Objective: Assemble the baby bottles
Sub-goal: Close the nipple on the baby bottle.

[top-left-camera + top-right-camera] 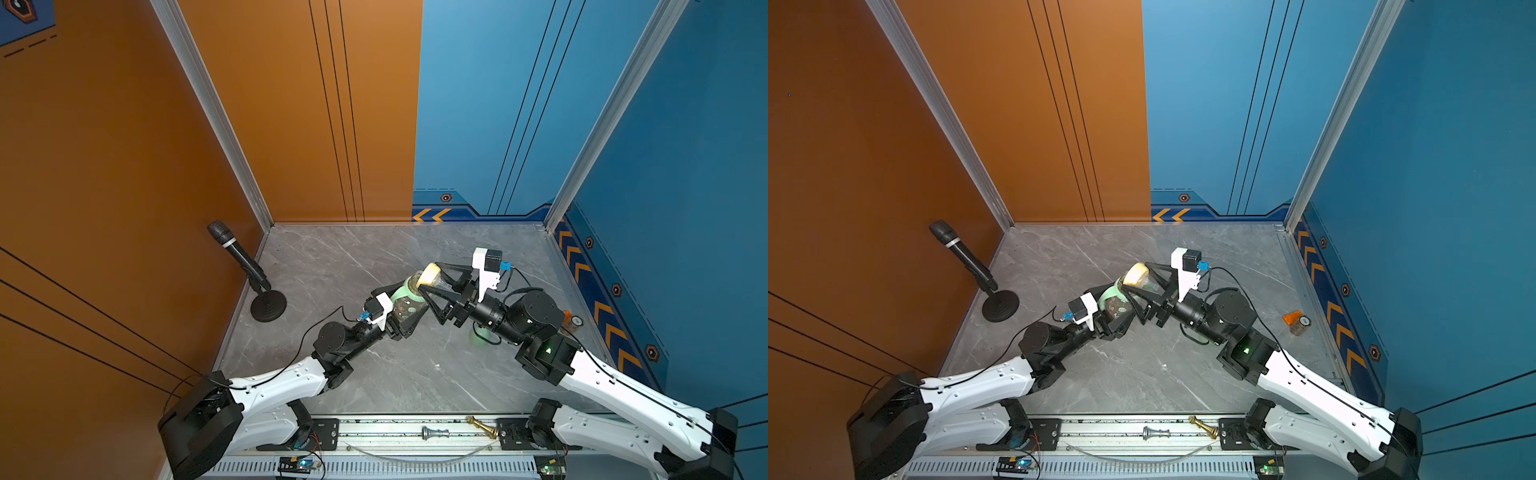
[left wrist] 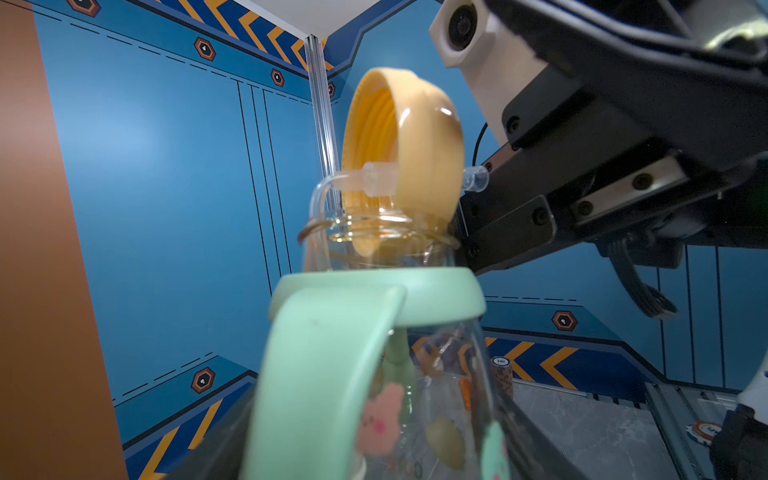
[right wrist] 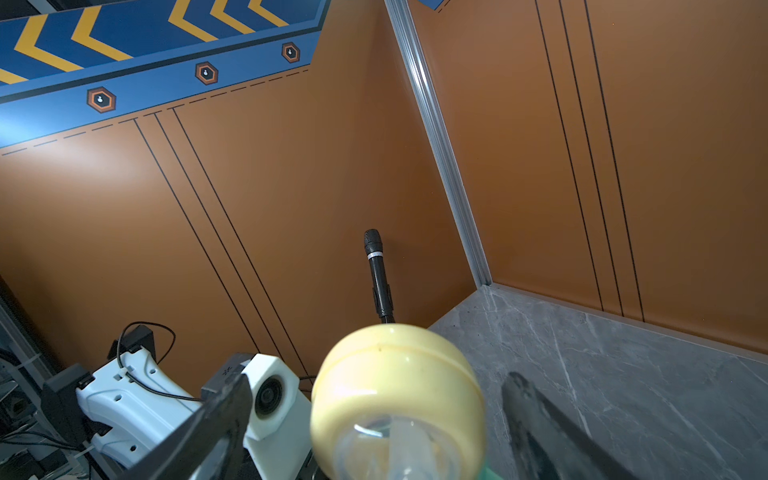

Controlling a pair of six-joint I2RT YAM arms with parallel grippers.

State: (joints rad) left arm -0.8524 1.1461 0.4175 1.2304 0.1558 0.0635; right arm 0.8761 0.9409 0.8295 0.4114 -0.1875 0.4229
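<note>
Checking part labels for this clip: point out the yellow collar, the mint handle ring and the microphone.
yellow collar (image 2: 432, 137): left wrist view, its smooth outer dome.
mint handle ring (image 2: 328, 357): left wrist view, the broad near handle.
microphone (image 3: 372, 240): right wrist view, its mesh head.

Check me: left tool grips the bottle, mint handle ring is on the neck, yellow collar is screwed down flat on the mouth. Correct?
One thing is off. The yellow collar is not screwed down: the left wrist view shows it tilted on edge at the mouth of the bottle, inner threads exposed. The rest holds: the left tool grips the bottle, and the mint ring is on the neck.
</note>
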